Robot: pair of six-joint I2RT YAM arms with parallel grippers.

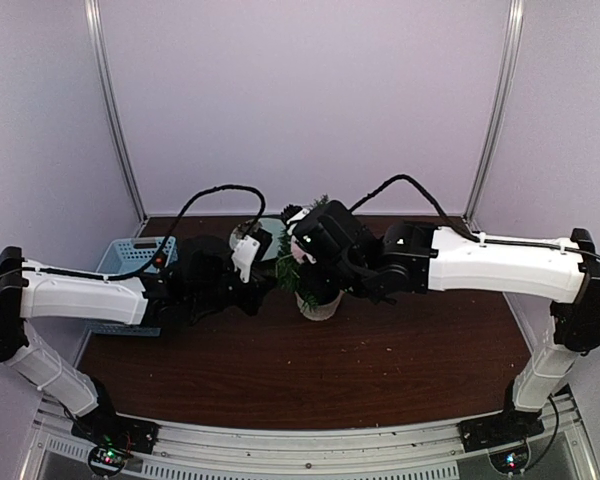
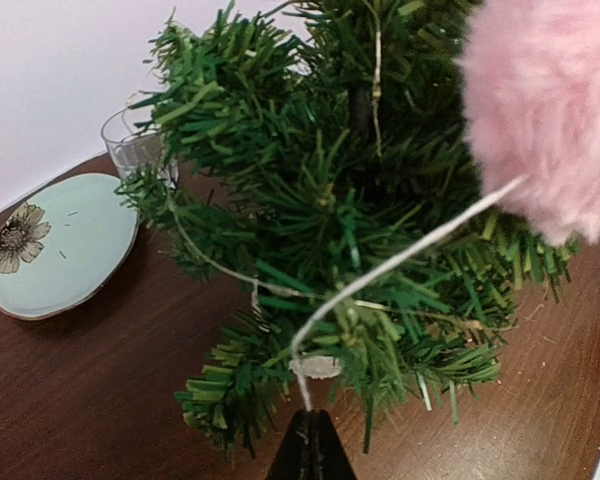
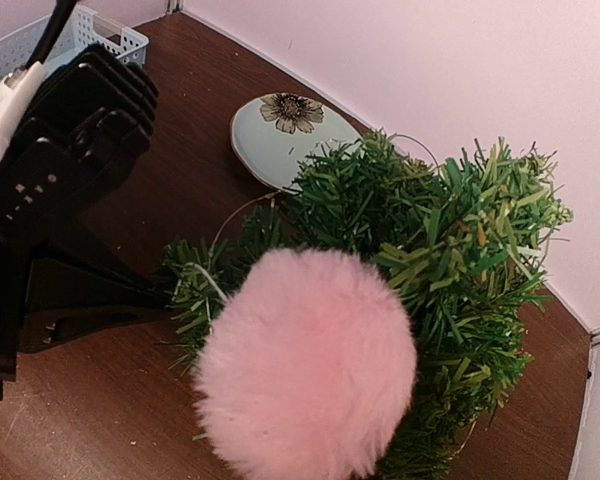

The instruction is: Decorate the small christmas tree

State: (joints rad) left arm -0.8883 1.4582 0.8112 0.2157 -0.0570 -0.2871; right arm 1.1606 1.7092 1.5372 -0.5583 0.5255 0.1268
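The left gripper (image 2: pixel 307 448) pinches the string (image 2: pixel 400 262) taut so the pink pom-pom (image 2: pixel 550 110) can hang on the small christmas tree (image 2: pixel 320 190); right gripper (image 1: pixel 302 252) closed

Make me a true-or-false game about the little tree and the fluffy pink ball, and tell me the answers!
1. The pom-pom is pink and fluffy. True.
2. The left gripper pinches the pom-pom's string. True.
3. The small christmas tree lies on its side. False: it stands upright in its pot.
4. The basket is red. False: it is light blue.
5. The plate has a flower painted on it. True.
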